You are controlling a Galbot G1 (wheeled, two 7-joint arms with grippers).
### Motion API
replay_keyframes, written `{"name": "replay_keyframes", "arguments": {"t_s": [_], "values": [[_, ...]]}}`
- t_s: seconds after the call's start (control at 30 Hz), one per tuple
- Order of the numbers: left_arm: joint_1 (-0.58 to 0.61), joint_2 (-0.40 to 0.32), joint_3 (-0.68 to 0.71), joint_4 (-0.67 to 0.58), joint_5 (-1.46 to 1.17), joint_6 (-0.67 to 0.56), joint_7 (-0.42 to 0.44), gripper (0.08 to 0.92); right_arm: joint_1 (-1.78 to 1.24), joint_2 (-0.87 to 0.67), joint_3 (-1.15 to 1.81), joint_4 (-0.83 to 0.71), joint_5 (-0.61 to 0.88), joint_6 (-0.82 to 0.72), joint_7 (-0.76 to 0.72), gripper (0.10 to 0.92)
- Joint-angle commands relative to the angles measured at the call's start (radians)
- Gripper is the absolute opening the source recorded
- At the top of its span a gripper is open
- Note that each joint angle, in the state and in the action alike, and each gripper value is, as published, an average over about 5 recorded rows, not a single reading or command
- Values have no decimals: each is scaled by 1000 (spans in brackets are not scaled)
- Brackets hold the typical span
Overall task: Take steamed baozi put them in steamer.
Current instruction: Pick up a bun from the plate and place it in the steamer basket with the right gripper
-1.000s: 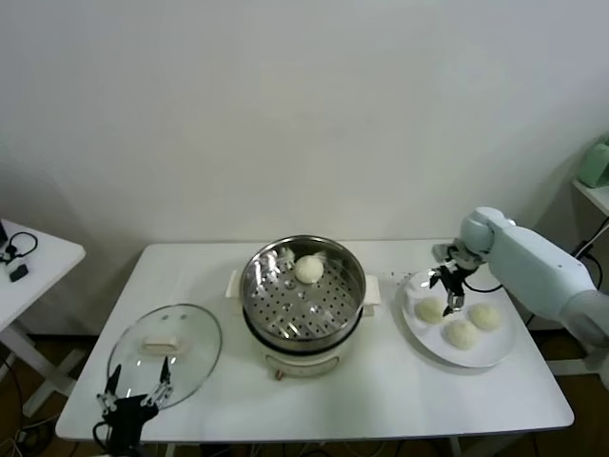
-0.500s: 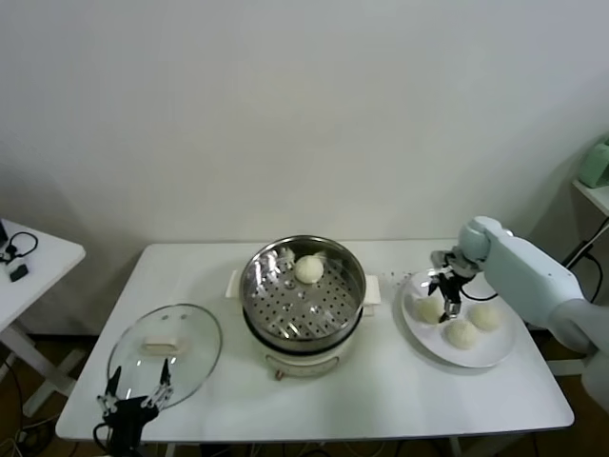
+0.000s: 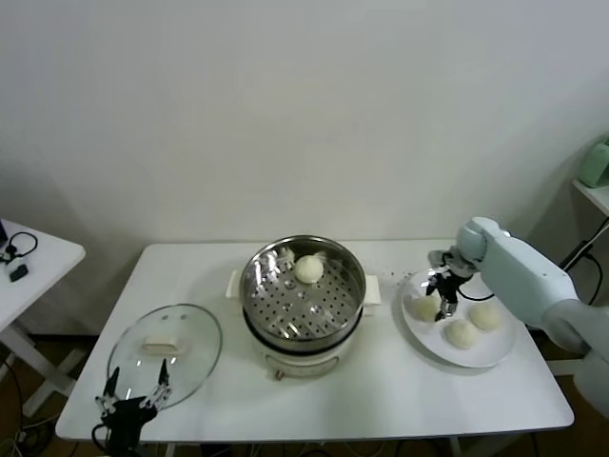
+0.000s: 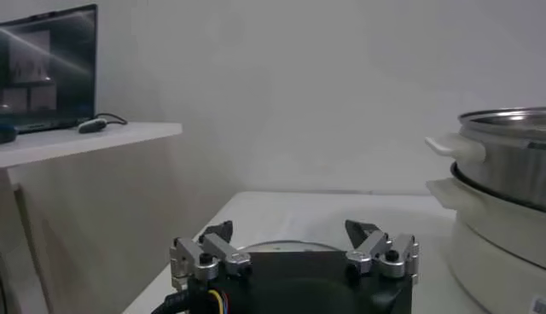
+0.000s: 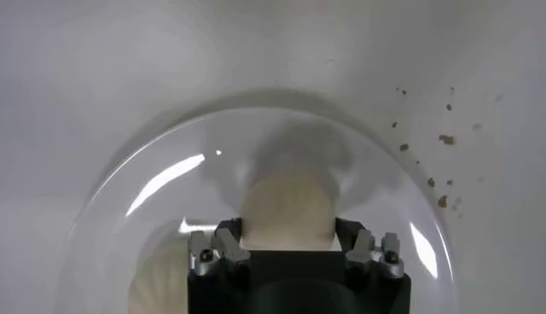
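Starting at the left edge of the white surface [image 3: 314,400]: left claw [image 3: 133,395], parked low at the front corner, fingers spread and holding nothing; just behind it, a round glass lid [image 3: 164,348] lying flat. Centre: the steamer [image 3: 303,295], steel pot on a white base, perforated tray bare save for one steamed baozi [image 3: 308,269] at its far side. Right: a white plate [image 3: 459,352] carrying three more buns — one [image 3: 424,307] at its near-steamer side, two [image 3: 461,333] [image 3: 485,315] farther right. Right claw [image 3: 445,297] is down over the plate at the first of these; in the right wrist view the bun [image 5: 287,209] sits between the fingers [image 5: 212,252], which have just closed on it. Handling, judged: the buns look light, soft and smooth-skinned, likely to dent or tear under a hard squeeze; a gentle hold across the widest part of the sides seems soundest. Not determinable: whether the fingertips touch the plate, as the claw body hides them; the bun's underside; the dark specks [image 5: 444,141] beside the plate, too small to identify; the steamer in the left wrist view is cut off at the frame edge.
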Motion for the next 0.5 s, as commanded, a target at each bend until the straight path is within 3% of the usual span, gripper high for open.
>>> {"name": "replay_keyframes", "arguments": {"t_s": [0.03,0.5], "values": [[5,-1,-1,-3,-12,-6,3,823,77,-21,-83,42,114,-23,-2,713],[32,12,34,-24,1,-13,4,823,590,18,-500,125,663,-179,-14,721]]}}
